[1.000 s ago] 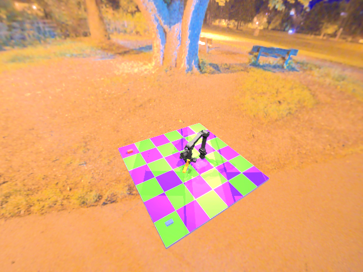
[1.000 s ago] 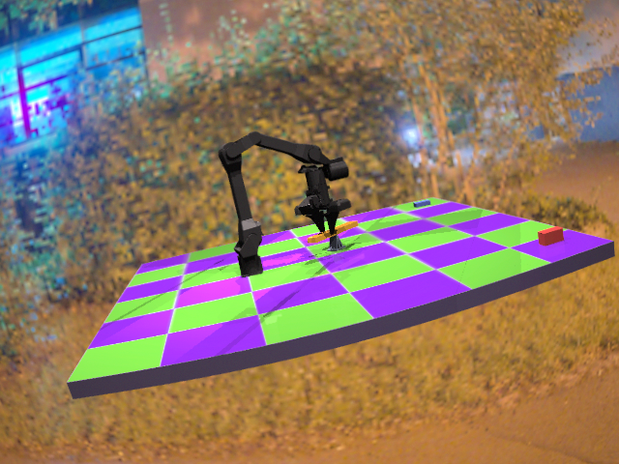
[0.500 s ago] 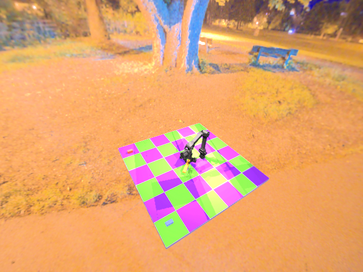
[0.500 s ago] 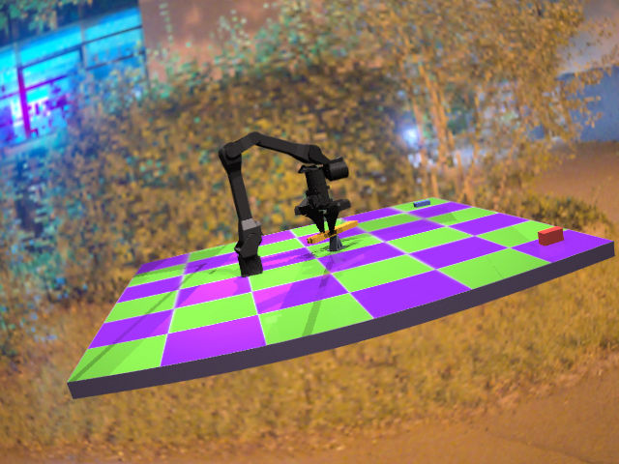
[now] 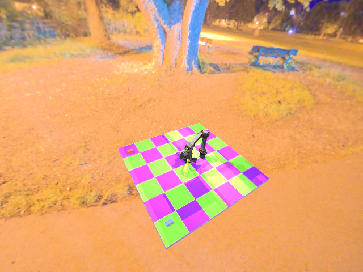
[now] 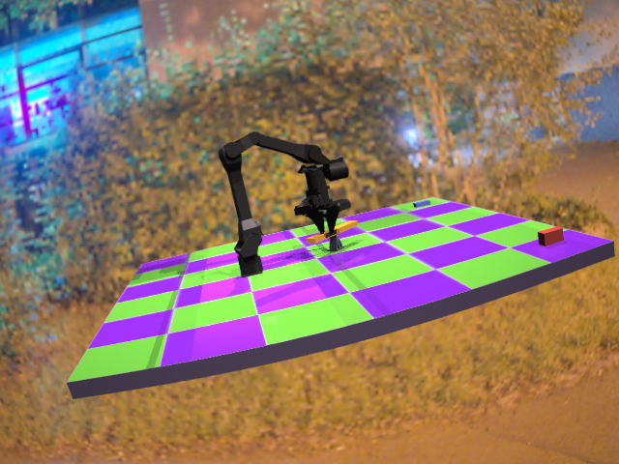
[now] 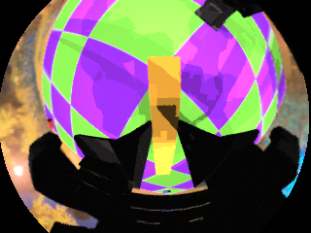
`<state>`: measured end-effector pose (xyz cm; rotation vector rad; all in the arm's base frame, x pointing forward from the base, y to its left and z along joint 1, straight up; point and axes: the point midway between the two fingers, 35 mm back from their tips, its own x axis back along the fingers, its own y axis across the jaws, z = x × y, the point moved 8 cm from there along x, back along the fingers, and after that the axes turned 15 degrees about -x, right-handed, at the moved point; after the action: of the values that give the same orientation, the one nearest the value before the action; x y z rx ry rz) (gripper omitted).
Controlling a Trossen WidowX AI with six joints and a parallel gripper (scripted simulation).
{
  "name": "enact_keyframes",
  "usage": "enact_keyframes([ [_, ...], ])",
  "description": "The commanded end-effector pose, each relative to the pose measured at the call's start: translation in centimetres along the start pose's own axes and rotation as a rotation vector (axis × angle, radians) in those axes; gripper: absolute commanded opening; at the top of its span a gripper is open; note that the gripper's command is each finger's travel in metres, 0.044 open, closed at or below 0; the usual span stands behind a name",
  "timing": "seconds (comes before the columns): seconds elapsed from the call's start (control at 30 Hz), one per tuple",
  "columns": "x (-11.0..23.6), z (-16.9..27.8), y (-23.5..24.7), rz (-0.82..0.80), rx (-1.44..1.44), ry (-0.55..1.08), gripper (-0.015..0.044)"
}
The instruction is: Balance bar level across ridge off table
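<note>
The orange bar (image 6: 335, 231) lies across the small dark ridge (image 6: 335, 244) near the middle of the checkered table. It looks close to level, with both ends off the table. My gripper (image 6: 326, 225) points down and is shut on the bar near its middle, right above the ridge. In the wrist view the bar (image 7: 163, 113) runs straight away from the camera between my two dark fingers; the dark patch on it is a shadow, and the ridge is hidden under it. In the top view the bar (image 5: 184, 168) is a small orange streak below my gripper (image 5: 187, 160).
A red block (image 6: 549, 235) sits near the table's right edge and also shows in the top view (image 5: 129, 151). A blue block (image 6: 421, 203) lies at the far edge and also shows in the top view (image 5: 169, 222). The arm's base (image 6: 248, 259) stands left of the ridge.
</note>
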<state>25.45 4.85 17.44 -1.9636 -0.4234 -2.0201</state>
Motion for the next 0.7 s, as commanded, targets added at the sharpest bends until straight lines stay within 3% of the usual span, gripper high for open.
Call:
enact_keyframes([
  [0.0, -0.07, -0.1, -0.02, 0.002, -0.003, -0.006, 0.0],
  [0.67, -0.03, -0.1, -0.02, 0.002, -0.003, -0.006, 0.0],
])
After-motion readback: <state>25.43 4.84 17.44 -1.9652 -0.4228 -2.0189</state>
